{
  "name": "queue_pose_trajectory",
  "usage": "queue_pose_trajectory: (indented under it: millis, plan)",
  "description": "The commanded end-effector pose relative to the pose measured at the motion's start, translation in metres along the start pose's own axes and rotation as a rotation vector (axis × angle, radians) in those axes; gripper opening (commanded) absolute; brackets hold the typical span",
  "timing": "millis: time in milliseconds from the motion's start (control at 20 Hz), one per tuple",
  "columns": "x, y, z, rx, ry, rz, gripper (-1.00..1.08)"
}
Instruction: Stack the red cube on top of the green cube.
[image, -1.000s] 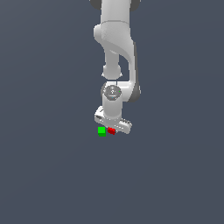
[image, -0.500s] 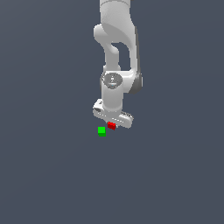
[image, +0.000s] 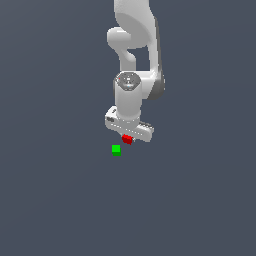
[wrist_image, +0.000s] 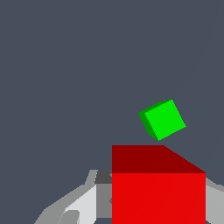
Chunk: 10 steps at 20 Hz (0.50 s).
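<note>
**I hold the red cube up over a flat gray floor**

All around me is one plain, dark gray-blue floor (image: 55, 200). It looks smooth and flat, with no lines or marks on it. I see no walls and no edges in either view. The same gray fills everything behind my white arm (image: 135, 30).

My gripper (image: 128, 138) points down, and it is squeezed onto the red cube (image: 127, 139). In the wrist view the red cube (wrist_image: 158, 188) is big and close, sitting between my gray fingers (wrist_image: 83, 205), one on each side.

In the exterior view the red cube is tucked just under my white hand.

The green cube (image: 116, 149) sits on the floor by itself. In the exterior view it is near the red cube, a bit lower in the picture and toward the exterior view's left. The two cubes are not touching. In the wrist view the green cube (wrist_image: 162, 119) looks small and turned at an angle, with gray floor all around it.
</note>
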<state>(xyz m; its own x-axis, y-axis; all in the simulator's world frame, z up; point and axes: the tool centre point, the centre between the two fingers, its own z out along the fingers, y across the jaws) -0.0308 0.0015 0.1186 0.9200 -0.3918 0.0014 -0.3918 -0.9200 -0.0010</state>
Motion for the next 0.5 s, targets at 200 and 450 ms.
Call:
queue_pose_trajectory:
  millis: [200, 450]
  plan:
    - [0.004, 0.006, 0.007, -0.001, 0.0, 0.0, -1.0]
    - [0.015, 0.023, 0.026, -0.001, -0.001, 0.0, -1.0]
